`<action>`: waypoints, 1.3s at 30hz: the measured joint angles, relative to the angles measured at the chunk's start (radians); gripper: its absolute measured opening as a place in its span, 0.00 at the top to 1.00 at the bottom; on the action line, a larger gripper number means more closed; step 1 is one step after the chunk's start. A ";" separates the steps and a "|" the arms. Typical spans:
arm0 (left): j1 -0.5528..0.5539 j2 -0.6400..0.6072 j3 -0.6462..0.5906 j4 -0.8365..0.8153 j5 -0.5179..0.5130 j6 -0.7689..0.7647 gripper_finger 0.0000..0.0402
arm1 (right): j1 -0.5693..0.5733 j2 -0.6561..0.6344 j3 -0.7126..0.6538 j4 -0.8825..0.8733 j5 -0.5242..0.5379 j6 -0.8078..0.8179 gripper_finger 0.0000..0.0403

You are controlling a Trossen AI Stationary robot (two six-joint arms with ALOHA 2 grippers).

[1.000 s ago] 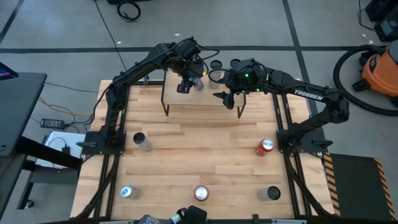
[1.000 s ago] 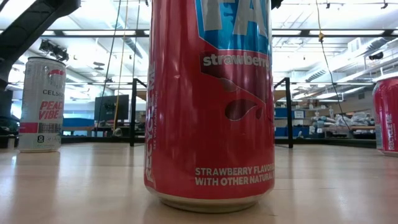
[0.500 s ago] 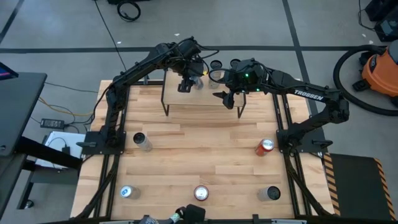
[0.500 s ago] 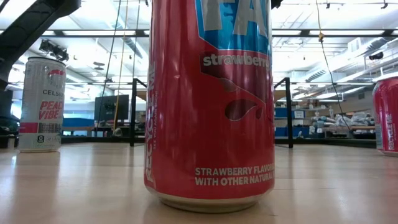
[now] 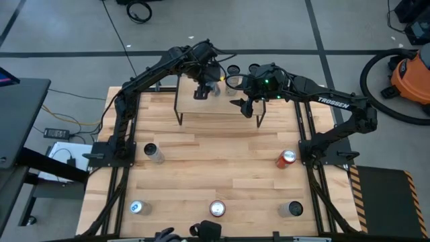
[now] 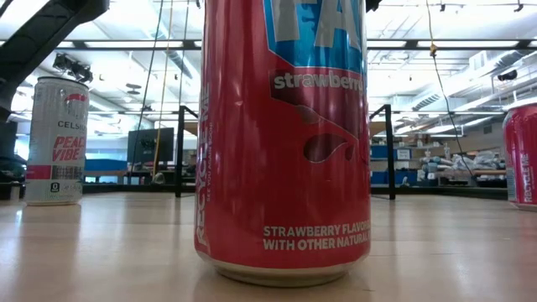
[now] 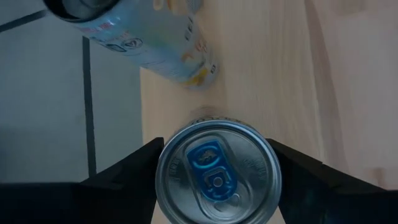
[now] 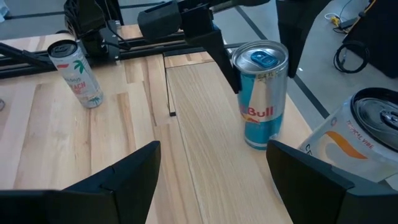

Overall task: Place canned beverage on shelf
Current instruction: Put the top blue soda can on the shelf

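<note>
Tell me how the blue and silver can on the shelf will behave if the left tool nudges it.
The blue and silver can stands upright, tall and slim, so it would probably tip rather than slide. Its smooth metal wall looks slippery. It sits near the edge of the shelf, so once tipped it could roll off. The left tool flanks it.

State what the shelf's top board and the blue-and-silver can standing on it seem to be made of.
Shelf board: looks like light, pale wood with a matte finish; straight grain lines run along it. Blue-and-silver can: appears to be thin metal, probably aluminium; its bare silver lid with a blue pull tab shines, and its printed side is glossy.
</note>
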 joint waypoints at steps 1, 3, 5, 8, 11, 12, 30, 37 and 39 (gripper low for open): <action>0.000 0.000 0.000 0.008 0.000 -0.001 0.34 | 0.000 0.000 0.000 0.000 0.000 0.003 0.25; -0.002 0.001 0.000 0.021 0.000 -0.001 0.34 | 0.000 0.000 0.000 0.000 0.000 0.009 0.25; -0.006 0.001 0.000 0.027 -0.001 -0.002 0.34 | 0.000 0.000 0.000 -0.001 0.000 0.009 0.25; -0.006 0.001 0.000 0.036 0.000 -0.002 0.34 | 0.000 0.000 0.000 -0.001 0.000 0.010 0.25; -0.007 0.001 0.000 0.033 0.000 -0.001 0.34 | 0.000 0.000 0.000 -0.001 0.000 0.009 0.25; -0.007 0.001 0.000 0.033 0.001 0.002 0.34 | 0.000 0.000 0.000 -0.001 0.000 0.010 0.25; -0.028 0.001 0.000 -0.036 -0.081 0.005 0.34 | 0.000 0.000 0.000 -0.001 0.000 0.011 0.25; -0.027 0.001 0.000 -0.028 -0.082 -0.014 0.34 | 0.000 0.000 0.000 -0.001 0.000 0.010 0.25; -0.027 0.001 0.000 -0.021 -0.081 -0.026 0.34 | 0.000 0.000 0.000 -0.001 0.000 0.010 0.25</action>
